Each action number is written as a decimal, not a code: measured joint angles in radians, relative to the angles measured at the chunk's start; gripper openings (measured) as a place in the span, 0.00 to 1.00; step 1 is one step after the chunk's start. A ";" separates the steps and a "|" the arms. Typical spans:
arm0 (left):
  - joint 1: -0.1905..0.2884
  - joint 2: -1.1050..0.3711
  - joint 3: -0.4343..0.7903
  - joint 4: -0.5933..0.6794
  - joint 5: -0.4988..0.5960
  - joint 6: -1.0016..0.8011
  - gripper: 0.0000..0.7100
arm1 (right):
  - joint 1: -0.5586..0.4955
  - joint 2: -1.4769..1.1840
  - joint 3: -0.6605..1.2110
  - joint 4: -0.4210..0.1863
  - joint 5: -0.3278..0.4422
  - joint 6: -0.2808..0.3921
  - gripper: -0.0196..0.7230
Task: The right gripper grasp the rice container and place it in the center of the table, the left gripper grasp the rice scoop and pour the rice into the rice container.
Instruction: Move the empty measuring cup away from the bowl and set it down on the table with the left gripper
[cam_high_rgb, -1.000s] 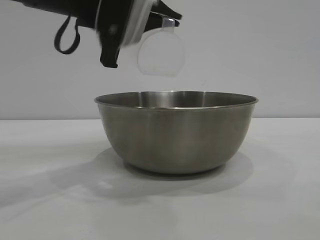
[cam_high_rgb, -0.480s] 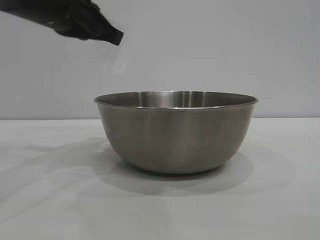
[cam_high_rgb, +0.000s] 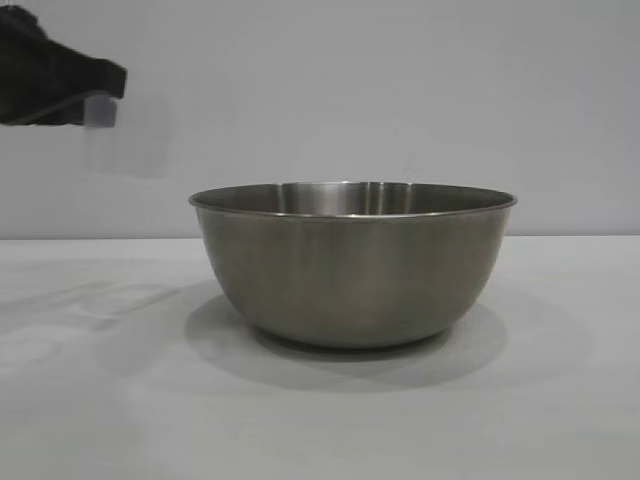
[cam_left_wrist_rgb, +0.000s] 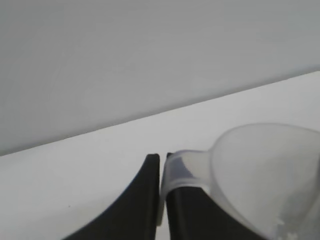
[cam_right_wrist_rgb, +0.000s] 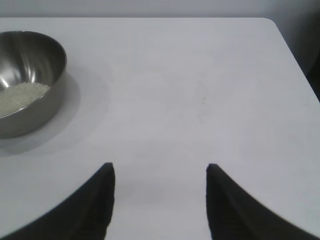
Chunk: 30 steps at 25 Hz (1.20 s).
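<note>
Rice scoop (cam_left_wrist_rgb: 260, 180) handle toward left tool (cam_left_wrist_rgb: 161, 200)

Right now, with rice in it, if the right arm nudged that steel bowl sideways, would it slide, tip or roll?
Probably slides: the steel mixing bowl rests on a smooth white table on a small rounded base. It may rock, since the sides curve under to that narrow footing. Tipping looks unlikely; the rice lies low inside, and the bowl is wide for its height.
</note>
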 joint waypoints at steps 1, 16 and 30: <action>0.000 0.021 0.000 0.000 -0.002 0.000 0.00 | 0.000 0.000 0.000 0.000 0.000 0.000 0.49; 0.000 0.097 0.000 0.000 -0.030 0.035 0.00 | 0.000 0.000 0.000 0.000 0.000 0.000 0.49; 0.000 0.120 0.079 0.001 -0.087 0.052 0.15 | 0.000 0.000 0.000 0.000 0.000 0.000 0.49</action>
